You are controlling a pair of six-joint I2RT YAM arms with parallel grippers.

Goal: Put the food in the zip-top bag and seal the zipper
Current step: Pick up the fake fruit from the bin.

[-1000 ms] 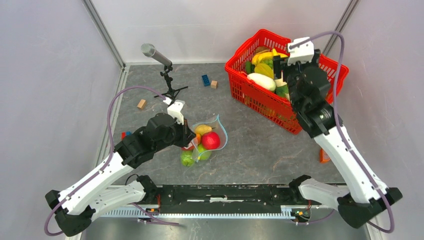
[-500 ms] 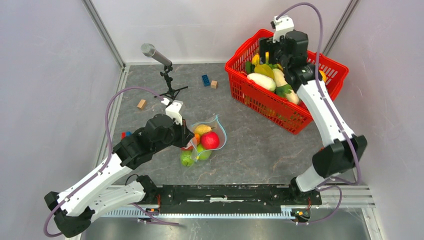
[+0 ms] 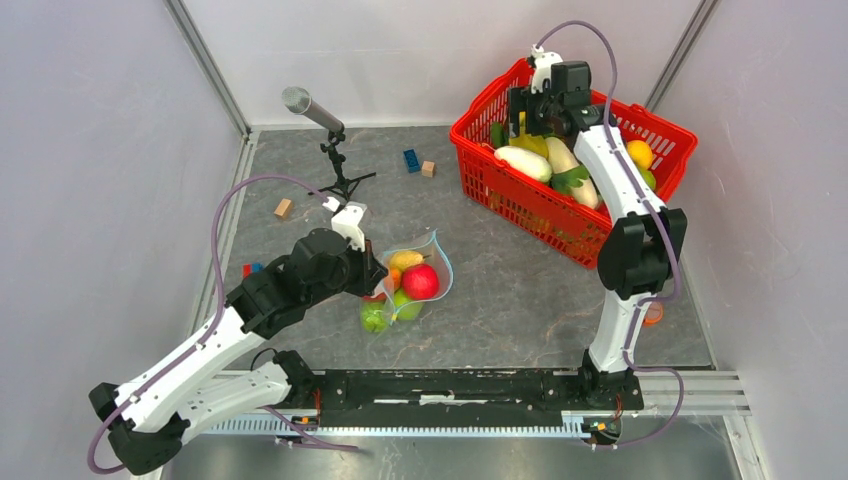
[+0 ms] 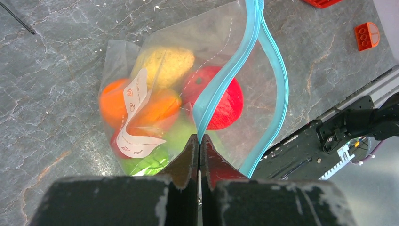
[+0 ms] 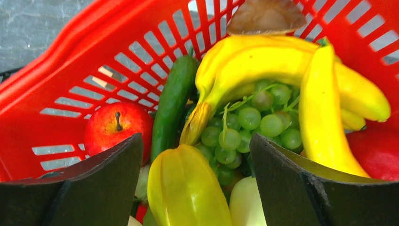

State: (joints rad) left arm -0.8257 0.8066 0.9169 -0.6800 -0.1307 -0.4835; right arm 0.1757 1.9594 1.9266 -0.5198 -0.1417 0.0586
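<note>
Bag (image 3: 415, 277) sits just left of centre in the top view, mouth gaping toward the right, and the left gripper (image 4: 199, 141) is clamped tight on one lip of the zipper (image 4: 221, 82). Right gripper (image 5: 196, 150) hangs over the basket (image 3: 478, 178) in the upper right, jaws spread wide, nothing in them. Looks to me like a fetch-another-fruit step. I'd go for the apple (image 5: 115, 129) at the left of the wrist view, since it's round and sits alone, and skip the bananas (image 5: 263, 61) draped over the grapes (image 5: 254, 122). Left pinch should hold firm so the mouth doesn't flop shut. Bag has a pear (image 4: 164, 66), an orange (image 4: 113, 101), a red apple (image 4: 226, 101) and green ones (image 4: 150, 162) inside. Basket also has a cucumber (image 5: 171, 101) and a starfruit (image 5: 183, 188).
</note>
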